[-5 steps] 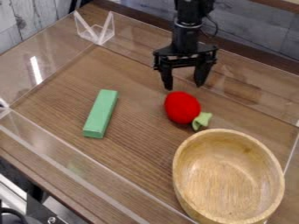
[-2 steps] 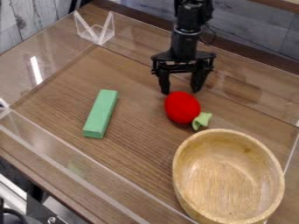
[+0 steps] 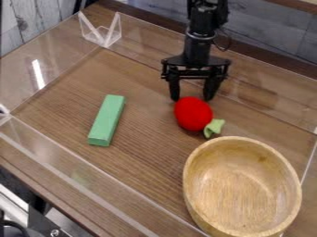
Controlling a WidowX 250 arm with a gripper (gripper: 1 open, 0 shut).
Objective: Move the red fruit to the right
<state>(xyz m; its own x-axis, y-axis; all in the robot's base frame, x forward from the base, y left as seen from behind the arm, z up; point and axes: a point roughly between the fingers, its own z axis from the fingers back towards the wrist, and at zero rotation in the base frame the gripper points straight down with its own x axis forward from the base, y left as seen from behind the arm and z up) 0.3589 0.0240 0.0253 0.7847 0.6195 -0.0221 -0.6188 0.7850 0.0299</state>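
Single camera view of a wood-grain tabletop [image 3: 148, 157] enclosed by low clear acrylic walls [image 3: 37, 74]. A black robot arm [image 3: 203, 28] descends from the top edge and ends in a black multi-fingered gripper [image 3: 196, 89], whose fingers [image 3: 175, 85] are spread wide and hold nothing; the fingertips point down toward the table surface. The small matte red rounded toy fruit [image 3: 194, 114], bearing a light green leafy cap [image 3: 216, 128] at its lower right end, lies on the tabletop just below the gripper in the picture, near the fingertips; whether they touch it cannot be determined from this view. The fruit sits right of the table's centre. A round, shallow light wooden bowl [image 3: 243, 188] occupies the lower right corner, its rim just beside the fruit's green cap; the bowl's interior holds no object. A flat green rectangular block [image 3: 107, 119] lies on the left half of the table, its long axis running roughly from far to near, well apart from both fruit and bowl. A small clear triangular acrylic bracket [image 3: 102, 30] stands at the far left corner of the enclosure.
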